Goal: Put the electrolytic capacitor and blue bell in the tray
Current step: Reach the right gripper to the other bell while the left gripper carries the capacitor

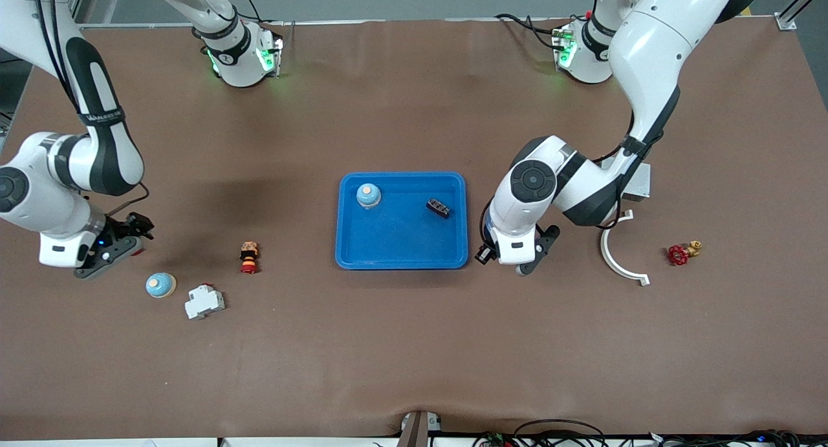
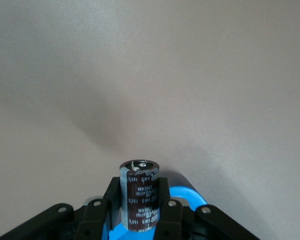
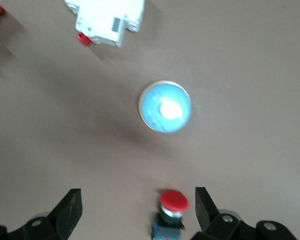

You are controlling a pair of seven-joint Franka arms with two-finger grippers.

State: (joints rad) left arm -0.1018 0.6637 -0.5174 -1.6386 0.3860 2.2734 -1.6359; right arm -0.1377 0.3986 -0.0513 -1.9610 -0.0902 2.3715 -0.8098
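- The left gripper (image 2: 140, 212) is clamped on the electrolytic capacitor (image 2: 140, 197), a dark cylindrical can held upright between the fingers (image 2: 167, 212) with its silvery top showing; in the front view this gripper (image 1: 514, 256) hangs just beside the tray (image 1: 401, 253), toward the left arm's end of the table.
- The capacitor looks like a stiff, light metal can in a smooth printed sleeve; I judge it could slip or twist if squeezed weakly, so a grip across the middle of the body, as now, suits it best.
- The right gripper (image 3: 135, 210) is spread wide and holds nothing; it hovers over a small red push button (image 3: 172, 212), with a blue bell (image 3: 165, 106) lying on the table (image 1: 414, 356) near it.
- This bell (image 1: 160, 284) is a low, hard dome, likely slick on top; taking it across its rim should be safer than pinching the crown.
- Another blue bell (image 1: 368, 195) already sits in the tray, beside a small dark part (image 1: 438, 207).
- Near the loose bell lie a white circuit breaker (image 1: 204, 301) and a little red-and-yellow part (image 1: 249, 257); nearer the left arm's end are a white curved piece (image 1: 621, 256) and a red valve (image 1: 680, 253).
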